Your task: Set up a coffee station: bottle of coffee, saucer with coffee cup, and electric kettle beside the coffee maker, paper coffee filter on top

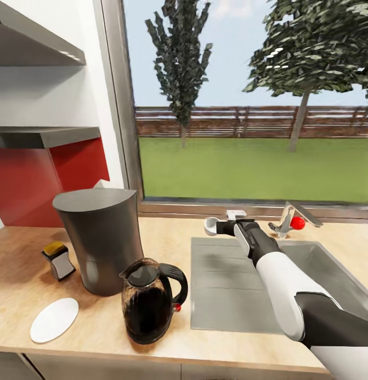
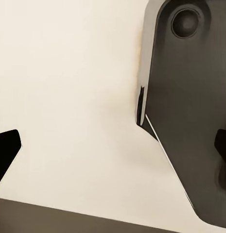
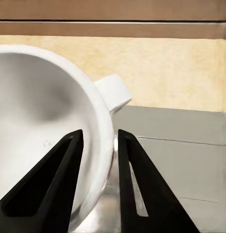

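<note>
One coffee maker (image 1: 102,237), one electric kettle (image 1: 150,301), one bottle of coffee (image 1: 58,259), one saucer (image 1: 54,319) and one coffee cup (image 1: 210,226) are showing in the head view. The coffee maker is standing on the kitchen countertop (image 1: 25,269), with the bottle just beside it on the wall side and the kettle touching or nearly touching its front. The saucer is lying flat near the countertop's front edge, apart from the bottle and the kettle, with bare wood around it. A white point of paper is peeking out behind the coffee maker's top.

The right gripper (image 1: 222,228) is reaching out over the back edge of the grey draining board (image 1: 226,295), pinching the cup's wall between its two fingers (image 3: 134,189), one inside the bowl and one outside. The sink (image 1: 331,274) and tap (image 1: 289,219) are lying just beyond the arm. The left gripper's (image 2: 113,145) dark fingertips are sitting wide apart with nothing between them, facing a pale surface.
</note>
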You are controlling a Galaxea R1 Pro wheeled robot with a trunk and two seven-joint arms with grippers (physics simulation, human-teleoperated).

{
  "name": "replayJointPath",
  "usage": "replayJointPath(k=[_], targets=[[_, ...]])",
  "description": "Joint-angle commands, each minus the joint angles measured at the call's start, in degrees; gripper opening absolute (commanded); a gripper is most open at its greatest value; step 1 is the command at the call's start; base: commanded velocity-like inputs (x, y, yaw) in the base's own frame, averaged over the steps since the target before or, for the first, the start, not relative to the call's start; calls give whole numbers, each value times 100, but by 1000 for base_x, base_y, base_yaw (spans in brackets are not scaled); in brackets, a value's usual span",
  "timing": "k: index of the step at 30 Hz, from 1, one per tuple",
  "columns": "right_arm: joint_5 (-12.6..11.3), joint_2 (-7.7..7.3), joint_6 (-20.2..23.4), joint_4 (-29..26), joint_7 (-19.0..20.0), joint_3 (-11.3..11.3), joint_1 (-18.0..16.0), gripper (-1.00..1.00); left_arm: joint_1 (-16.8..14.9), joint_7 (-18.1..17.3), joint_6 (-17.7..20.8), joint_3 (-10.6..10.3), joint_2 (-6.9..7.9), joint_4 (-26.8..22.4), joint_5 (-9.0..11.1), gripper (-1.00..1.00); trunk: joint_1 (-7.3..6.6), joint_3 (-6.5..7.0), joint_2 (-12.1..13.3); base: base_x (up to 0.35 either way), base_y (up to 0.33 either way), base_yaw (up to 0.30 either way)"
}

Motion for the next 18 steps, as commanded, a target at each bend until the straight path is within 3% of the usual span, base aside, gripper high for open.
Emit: replayJointPath(k=[1, 6, 18], targets=[[39, 8, 26, -7, 37, -45, -6, -100, -2, 8, -2, 25, 0, -2, -1, 100, 4, -13, -13, -9, 0, -299], [41, 8, 26, -6, 37, -45, -7, -100, -2, 8, -2, 25, -16, -2, 5, 100, 4, -13, -13, -172, 0, -299], [39, 17, 26, -4, 37, -37, -7, -100, 0, 8, -2, 17, -26, -1, -12, 100, 4, -13, -13, -329, 59, -299]])
